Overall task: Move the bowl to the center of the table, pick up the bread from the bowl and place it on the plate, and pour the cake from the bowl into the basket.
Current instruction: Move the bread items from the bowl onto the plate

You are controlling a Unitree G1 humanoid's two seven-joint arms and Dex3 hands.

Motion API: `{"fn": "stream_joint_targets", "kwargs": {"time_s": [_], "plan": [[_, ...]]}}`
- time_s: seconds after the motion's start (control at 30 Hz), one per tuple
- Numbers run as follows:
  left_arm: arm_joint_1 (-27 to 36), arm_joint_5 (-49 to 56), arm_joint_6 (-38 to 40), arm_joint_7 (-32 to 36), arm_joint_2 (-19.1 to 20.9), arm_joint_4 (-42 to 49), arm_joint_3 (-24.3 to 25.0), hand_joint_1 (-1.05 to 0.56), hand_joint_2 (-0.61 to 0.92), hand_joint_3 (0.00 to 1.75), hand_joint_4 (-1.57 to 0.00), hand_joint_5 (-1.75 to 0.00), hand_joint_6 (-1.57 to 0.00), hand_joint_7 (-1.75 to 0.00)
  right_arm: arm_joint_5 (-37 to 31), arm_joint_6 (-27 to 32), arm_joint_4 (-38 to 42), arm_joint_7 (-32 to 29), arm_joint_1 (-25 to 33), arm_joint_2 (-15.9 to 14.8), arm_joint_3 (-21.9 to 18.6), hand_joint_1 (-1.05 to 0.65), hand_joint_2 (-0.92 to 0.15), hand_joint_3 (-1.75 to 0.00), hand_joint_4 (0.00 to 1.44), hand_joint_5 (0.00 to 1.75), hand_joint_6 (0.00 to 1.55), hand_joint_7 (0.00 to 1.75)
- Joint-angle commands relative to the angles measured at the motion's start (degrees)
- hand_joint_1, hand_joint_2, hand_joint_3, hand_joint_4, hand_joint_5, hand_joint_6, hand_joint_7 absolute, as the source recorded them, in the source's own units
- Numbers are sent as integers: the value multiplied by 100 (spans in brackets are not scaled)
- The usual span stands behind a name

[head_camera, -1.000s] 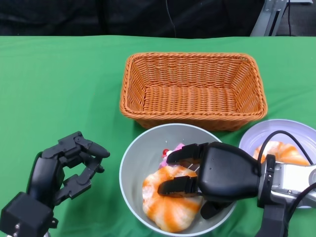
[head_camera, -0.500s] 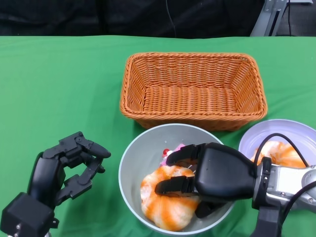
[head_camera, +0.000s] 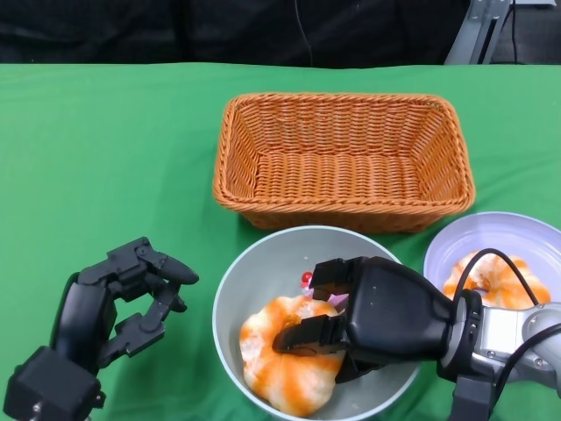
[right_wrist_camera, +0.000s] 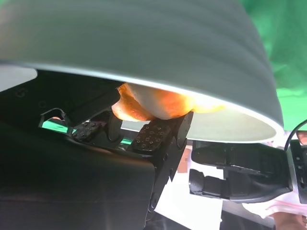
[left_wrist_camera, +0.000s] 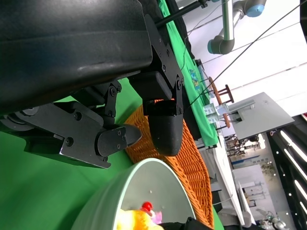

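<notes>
Green cloth is covering the table as the right hand is gripping bread inside the bowl; a loose hold risks dropping it before the plate. The left hand is hovering mostly closed beside the bowl.

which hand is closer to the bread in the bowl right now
Right. The right hand reaches into the bowl with fingers on the bread; the left hand sits outside, beside it.
</notes>
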Motion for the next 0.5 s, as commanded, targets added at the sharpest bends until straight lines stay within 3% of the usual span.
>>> {"fn": "stream_joint_targets", "kwargs": {"time_s": [0.03,0.37,0.5], "plan": [[-8,-50,-36,44,70,18,37,4,74,76,-78,-137,-81,-105,38,-119,121,-94,-45,-36,44,-28,-83,0,83,116,121,7],[-44,-62,-98,23,96,138,57,3,73,77,-77,-138,-81,-105,229,-281,341,-367,-39,70,-41,-30,-85,0,76,122,119,7],[-43,-67,-83,19,102,149,60,2,75,75,-76,-136,-81,-104,264,-288,373,-551,-42,105,-73,-32,-85,0,71,137,117,11]]}}
